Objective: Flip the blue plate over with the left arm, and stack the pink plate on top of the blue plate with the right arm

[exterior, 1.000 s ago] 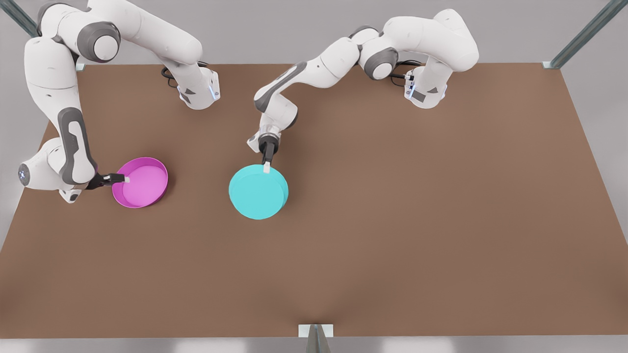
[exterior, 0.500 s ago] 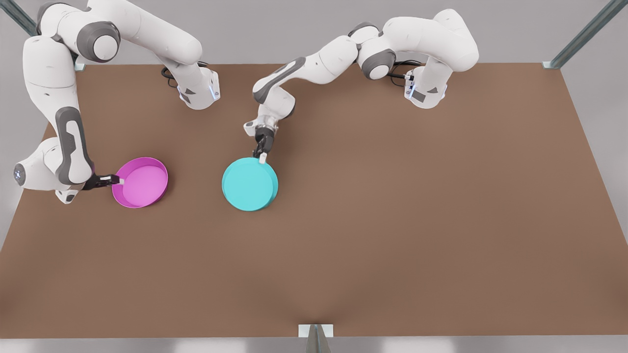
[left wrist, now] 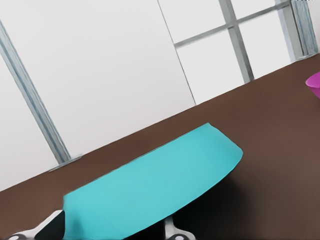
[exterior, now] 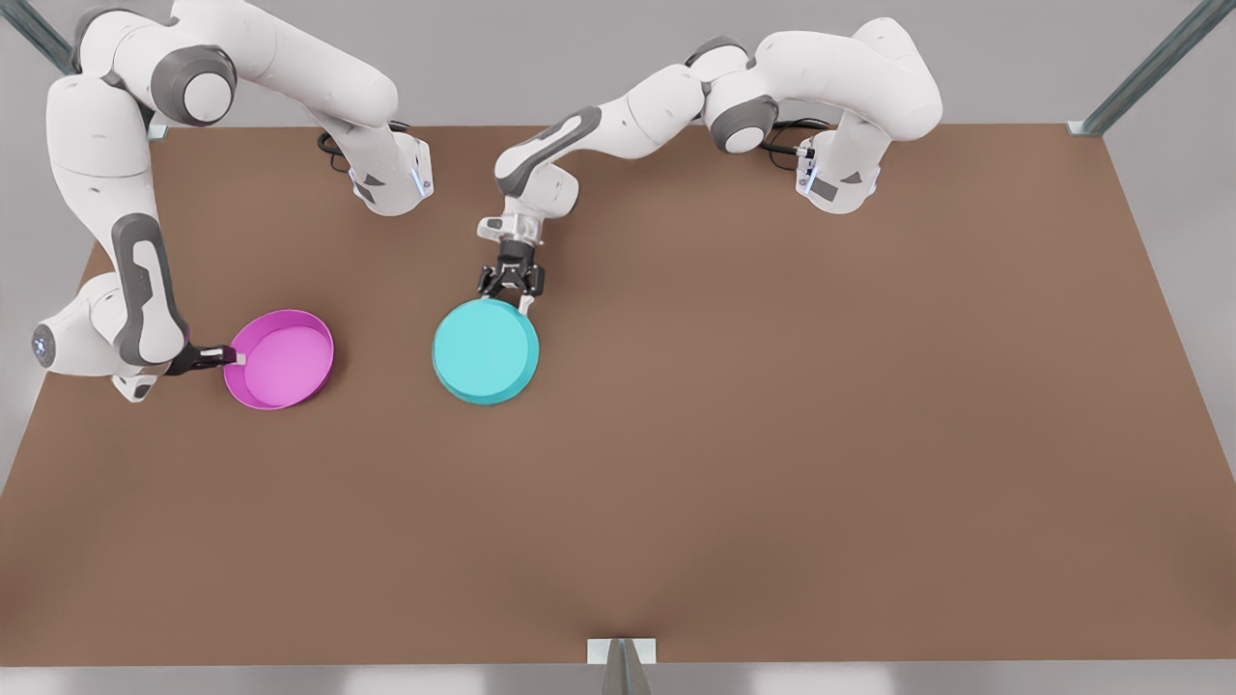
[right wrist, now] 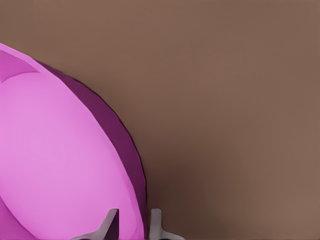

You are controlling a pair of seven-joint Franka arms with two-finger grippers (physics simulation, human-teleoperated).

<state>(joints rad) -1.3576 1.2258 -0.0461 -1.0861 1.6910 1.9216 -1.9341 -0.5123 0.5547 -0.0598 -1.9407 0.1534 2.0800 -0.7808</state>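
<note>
Left gripper (exterior: pixel 512 290) — fingers apart at blue plate (exterior: pixel 485 350) rim, bottom-up mid-table, so I judge flip done | right gripper (exterior: pixel 235 358) — pinching pink plate (exterior: pixel 280 359) rim, ready for stacking.

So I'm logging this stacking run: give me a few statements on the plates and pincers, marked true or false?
1. The pink plate sits on the blue plate. False: they lie apart on the table.
2. The blue plate lies bottom up. True.
3. The right pincer straddles the pink plate's rim. True.
4. The left pincer is over the pink plate. False: it is at the blue plate's far edge, fingers spread.
5. The pink plate lies bottom up. False: its hollow faces up.
</note>
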